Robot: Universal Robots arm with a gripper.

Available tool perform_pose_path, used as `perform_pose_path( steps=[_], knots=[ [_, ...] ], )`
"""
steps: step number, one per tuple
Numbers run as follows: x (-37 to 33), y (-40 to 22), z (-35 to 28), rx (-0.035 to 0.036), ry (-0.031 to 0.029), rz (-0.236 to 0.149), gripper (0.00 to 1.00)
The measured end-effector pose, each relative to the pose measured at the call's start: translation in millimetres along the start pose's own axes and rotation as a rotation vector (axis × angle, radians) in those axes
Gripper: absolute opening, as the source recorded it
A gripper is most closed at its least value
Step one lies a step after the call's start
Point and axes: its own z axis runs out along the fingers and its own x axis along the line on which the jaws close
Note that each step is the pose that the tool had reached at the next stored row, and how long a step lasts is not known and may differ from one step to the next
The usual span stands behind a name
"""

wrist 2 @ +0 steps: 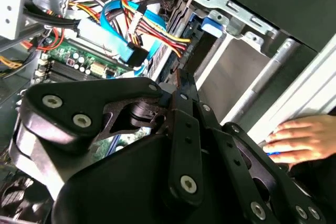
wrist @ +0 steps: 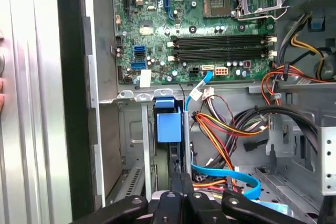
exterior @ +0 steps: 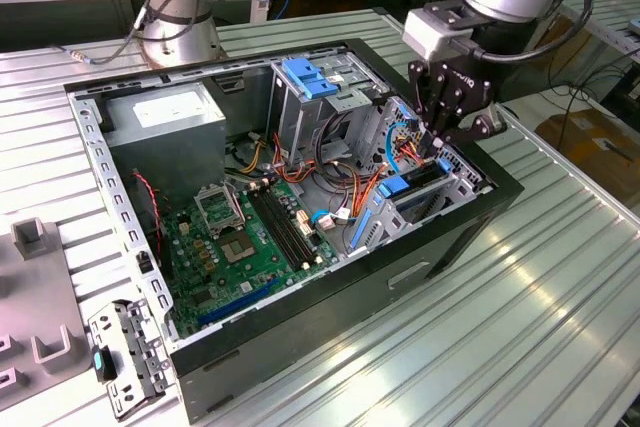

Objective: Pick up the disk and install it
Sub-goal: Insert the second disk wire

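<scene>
Black gripper linkage sits closest to both wrist cameras. Jaws drawn together, nothing visible between them, tips pointing down into the drive cage at the end of the open PC case.

The disk stands on edge in that cage, directly past the tips, blue rail end facing outward. Can't tell whether the tips actually touch it.

Beside the gripper, on the inside of the case: a bundle of red, yellow and orange cables, with a flat blue data cable looping under them.

Further from the gripper, the green motherboard, memory slots and CPU socket bare.

Beyond that, a second drive cage with a blue latch, and at the case end opposite the gripper the grey power supply with its white sticker.

On the gripper's other side, outside the case wall, a person's hand rests on the ribbed aluminium table.
</scene>
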Motion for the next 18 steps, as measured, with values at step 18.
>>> perform_pose_path(
  steps=[18],
  knots=[
    [-25.1, -1.9, -15.2, -0.0103, 0.0127, -0.001, 0.11]
  ],
)
